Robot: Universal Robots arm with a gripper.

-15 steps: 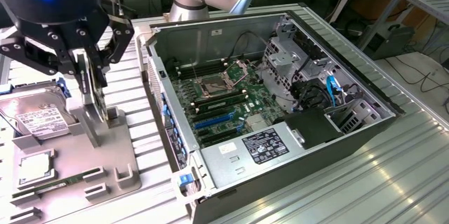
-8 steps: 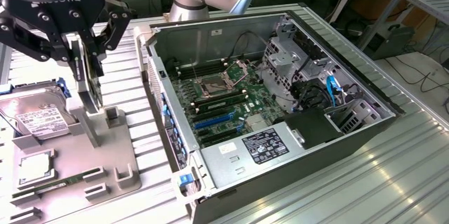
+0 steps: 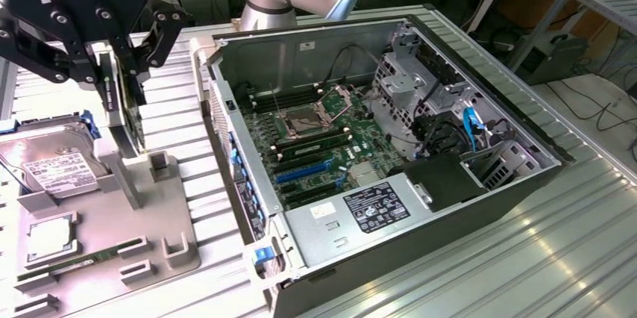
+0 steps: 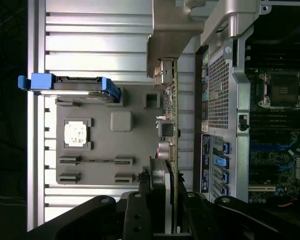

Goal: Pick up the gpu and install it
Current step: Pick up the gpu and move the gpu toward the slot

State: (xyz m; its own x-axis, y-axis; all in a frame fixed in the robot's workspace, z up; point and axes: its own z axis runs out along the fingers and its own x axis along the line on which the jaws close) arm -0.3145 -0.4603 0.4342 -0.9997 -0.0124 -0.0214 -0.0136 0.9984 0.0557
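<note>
The gpu [image 3: 127, 113] is a thin dark card standing on edge over the upright posts of the grey parts holder [image 3: 110, 236], at the exterior view's left. My black gripper [image 3: 119, 72] comes down from above, one finger pressed on each face of the card, so it is shut on it. In the wrist view the gpu [image 4: 173, 150] runs edge-on out from between my fingers [image 4: 137, 215], and the gripper [image 4: 165, 212] is closed around its heat-sink end. Whether the card's lower edge is clear of the holder posts [image 4: 162, 70] I cannot tell.
The open computer case [image 3: 289, 57] lies right beside the holder, its motherboard [image 3: 318, 146] and blue slots [image 3: 303, 172] exposed. On the holder lie a hard drive [image 3: 50, 169] with blue rails, a processor chip [image 3: 50, 236] and a slim memory stick [image 3: 70, 266]. Ribbed metal table [image 3: 518, 258] all around.
</note>
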